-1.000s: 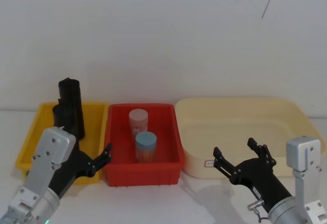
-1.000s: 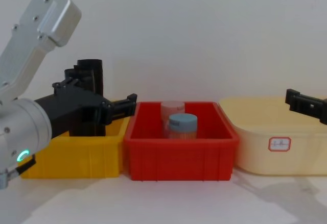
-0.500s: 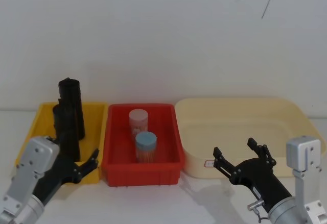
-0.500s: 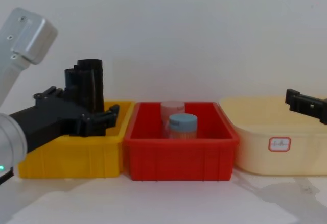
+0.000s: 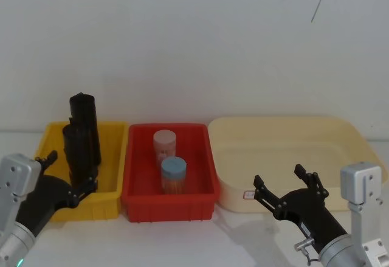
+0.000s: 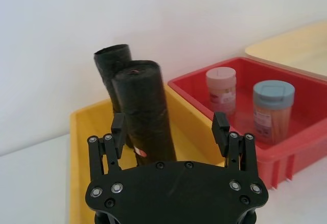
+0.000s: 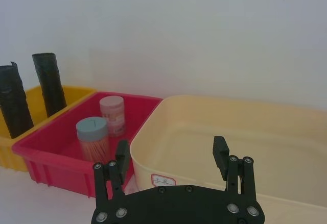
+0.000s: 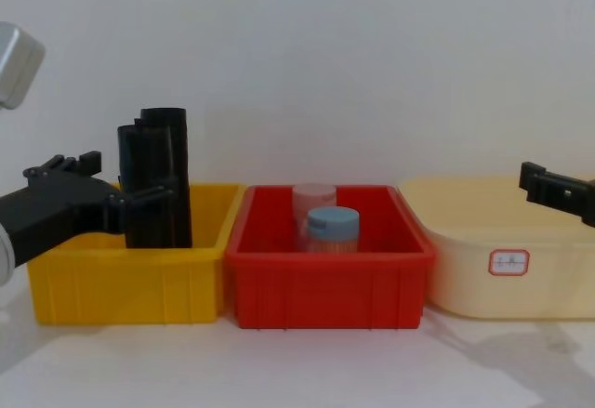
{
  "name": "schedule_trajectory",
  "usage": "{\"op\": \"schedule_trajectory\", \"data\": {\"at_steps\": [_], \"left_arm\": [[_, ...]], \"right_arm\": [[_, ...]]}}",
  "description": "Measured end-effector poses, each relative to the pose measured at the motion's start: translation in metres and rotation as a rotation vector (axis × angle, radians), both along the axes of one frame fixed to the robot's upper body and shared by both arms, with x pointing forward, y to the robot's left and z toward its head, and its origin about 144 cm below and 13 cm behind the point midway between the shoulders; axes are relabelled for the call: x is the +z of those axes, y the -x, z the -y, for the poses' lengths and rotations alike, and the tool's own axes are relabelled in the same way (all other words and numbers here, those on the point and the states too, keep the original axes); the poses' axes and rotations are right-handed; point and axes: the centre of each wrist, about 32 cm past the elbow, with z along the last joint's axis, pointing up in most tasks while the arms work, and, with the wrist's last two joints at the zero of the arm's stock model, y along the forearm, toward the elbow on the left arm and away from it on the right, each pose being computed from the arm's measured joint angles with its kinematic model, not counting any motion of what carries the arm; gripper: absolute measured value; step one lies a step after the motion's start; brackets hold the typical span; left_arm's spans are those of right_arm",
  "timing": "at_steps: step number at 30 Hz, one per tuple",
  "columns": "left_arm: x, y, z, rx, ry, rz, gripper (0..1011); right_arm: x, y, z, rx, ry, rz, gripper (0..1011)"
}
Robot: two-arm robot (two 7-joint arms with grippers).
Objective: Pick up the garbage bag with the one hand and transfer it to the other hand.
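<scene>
Garbage bag (image 5: 78, 152) in left bin (image 5: 104, 204) (seemingly upright), roll (image 5: 83, 112) behind

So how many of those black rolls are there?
2. Both stand upright in the yellow plastic bin: the nearer matt black cylindrical roll, bearing a small red-and-white mark, and a second matt black roll close behind it. None seems hidden.

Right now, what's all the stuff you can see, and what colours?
yellow bin: one, yellow, left
red bin: one, red, middle
cream tub: one, cream, right
garbage bag: one, black, standing in the yellow bin, nearer roll
other roll: one, black, behind it, same bin
blue-lidded jar: one, clear, front of red bin
pink-lidded jar: one, pinkish, behind it
left claw: one, black, open, at the yellow bin, facing the rolls
right claw: one, black, open, before the cream tub
</scene>
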Motion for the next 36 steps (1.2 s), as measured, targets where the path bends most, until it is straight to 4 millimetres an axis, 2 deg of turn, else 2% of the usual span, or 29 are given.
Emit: {"op": "schedule_trajectory", "data": {"at_steps": [18,36], "left_arm": [[-0.006,-0.03,-0.011,0.036,0.058,-0.024,1001],[-0.008,-0.066,-0.001,-0.001,0.066,-0.036,1002]], "right_arm": [[0.0,0.0,0.0,0.0,0.0,0.0,1001],[0.0,0.0,0.0,0.0,0.0,0.0,1001]]}}
